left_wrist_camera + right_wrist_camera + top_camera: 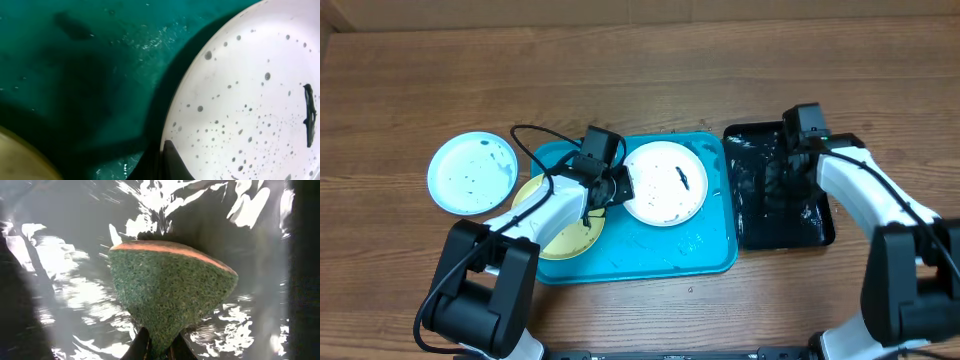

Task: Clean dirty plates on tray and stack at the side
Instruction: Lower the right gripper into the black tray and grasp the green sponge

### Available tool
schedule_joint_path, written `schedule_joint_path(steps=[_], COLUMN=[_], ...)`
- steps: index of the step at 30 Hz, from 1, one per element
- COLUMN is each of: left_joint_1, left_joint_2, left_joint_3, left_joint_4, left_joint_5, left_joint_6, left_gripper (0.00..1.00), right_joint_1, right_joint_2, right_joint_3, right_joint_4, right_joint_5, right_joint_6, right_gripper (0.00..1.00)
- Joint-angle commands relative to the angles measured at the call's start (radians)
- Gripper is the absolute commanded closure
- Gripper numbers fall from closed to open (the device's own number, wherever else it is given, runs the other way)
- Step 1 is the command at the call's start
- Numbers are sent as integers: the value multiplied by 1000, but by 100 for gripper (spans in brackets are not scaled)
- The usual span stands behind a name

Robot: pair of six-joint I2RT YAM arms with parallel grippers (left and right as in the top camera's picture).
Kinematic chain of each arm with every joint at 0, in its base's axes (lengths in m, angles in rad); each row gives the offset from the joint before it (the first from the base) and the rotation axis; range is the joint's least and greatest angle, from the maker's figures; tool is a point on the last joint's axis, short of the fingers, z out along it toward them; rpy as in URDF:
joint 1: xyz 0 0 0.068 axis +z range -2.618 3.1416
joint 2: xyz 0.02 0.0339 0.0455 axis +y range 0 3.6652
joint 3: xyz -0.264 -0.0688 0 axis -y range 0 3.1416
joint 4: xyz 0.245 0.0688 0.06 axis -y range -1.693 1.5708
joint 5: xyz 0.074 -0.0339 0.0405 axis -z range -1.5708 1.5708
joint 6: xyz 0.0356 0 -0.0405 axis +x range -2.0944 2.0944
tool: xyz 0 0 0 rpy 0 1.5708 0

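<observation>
The white plate lies on the turquoise tray, speckled and with a dark smear. My left gripper is at its left rim. In the left wrist view one finger lies over the rim of the white plate, shut on it, with a shadow under the plate. The yellow-green plate sits at the tray's left end, partly under my left arm. The light blue plate lies on the table left of the tray. My right gripper is shut on a green and orange sponge.
The sponge hangs over the wet, glossy black tray, which stands right of the turquoise tray. A black cable loops above the left arm. The yellow-green plate's edge shows at the lower left of the left wrist view.
</observation>
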Motion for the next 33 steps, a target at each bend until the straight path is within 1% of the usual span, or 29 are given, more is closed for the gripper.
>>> schedule_joint_path(steps=[1, 4, 11, 12, 13, 14, 23, 28, 30, 33], left_joint_1=[-15, -13, -13, -13, -13, -13, -13, -14, -14, -14], left_joint_2=[12, 12, 12, 12, 12, 12, 12, 13, 13, 13], left_joint_3=[19, 19, 19, 19, 19, 19, 19, 19, 19, 19], left_joint_4=[3, 8, 30, 30, 31, 30, 18, 17, 17, 16], left_joint_5=[27, 13, 13, 13, 13, 13, 17, 17, 17, 17], left_joint_6=[23, 23, 23, 23, 23, 23, 23, 23, 23, 23], left_gripper=[96, 92, 86, 86, 90, 96, 96, 96, 96, 96], right_joint_1=[-1, -1, -1, -1, -1, -1, -1, -1, -1, -1], right_joint_2=[-70, -70, -70, -70, -70, -70, -69, -69, -72, -76], right_joint_3=[47, 47, 47, 47, 47, 47, 21, -32, -15, 58], right_joint_4=[3, 1, 5, 4, 2, 1, -34, 27, 17, -58], right_joint_5=[13, 13, 13, 13, 13, 13, 16, 17, 16, 16], right_joint_6=[-28, -28, -29, -29, -29, -29, -19, -21, -21, -21], right_gripper=[96, 96, 96, 96, 96, 96, 96, 96, 96, 96])
